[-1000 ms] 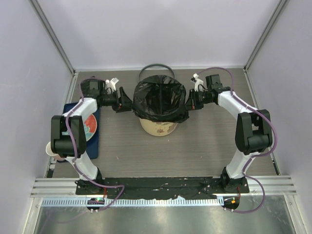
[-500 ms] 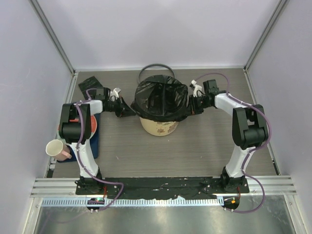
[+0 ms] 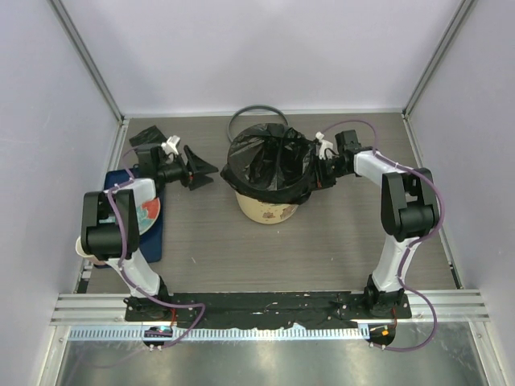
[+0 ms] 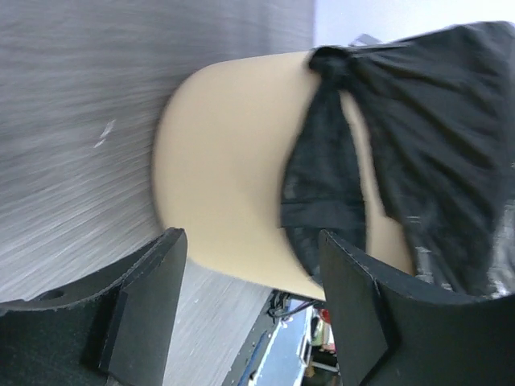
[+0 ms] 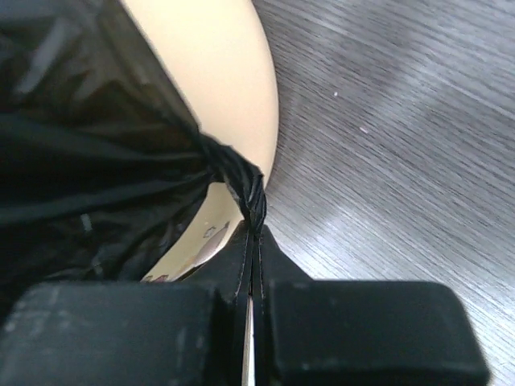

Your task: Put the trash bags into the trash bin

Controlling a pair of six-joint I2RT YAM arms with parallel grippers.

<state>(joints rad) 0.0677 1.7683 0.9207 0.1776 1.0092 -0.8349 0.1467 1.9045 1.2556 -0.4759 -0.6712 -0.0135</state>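
From above, the trash bag (image 3: 269,165) hides the mouth and upper wall of the trash bin (image 3: 264,211), whose pictures are too small to read. The left wrist view blurs the bin's wall. The right wrist view cuts the bag off at left and top. The left arm (image 3: 109,225) hides most of a cup (image 3: 82,248).

1. The bin (image 3: 261,211) stands mid-table, with the bag (image 3: 269,165) in it and folded out over its rim.
2. A ring (image 3: 241,117) lies just behind the bin.
3. Left gripper (image 3: 205,167) — left of the bin, apart from it.
4. Right gripper (image 3: 319,170) — right of the bin, pinching the bag's edge.
5. A packet (image 3: 147,135) lies back-left, behind the left gripper.
6. A plate (image 3: 148,211) sits on a tray (image 3: 157,241) at the left edge, partly under the left arm.
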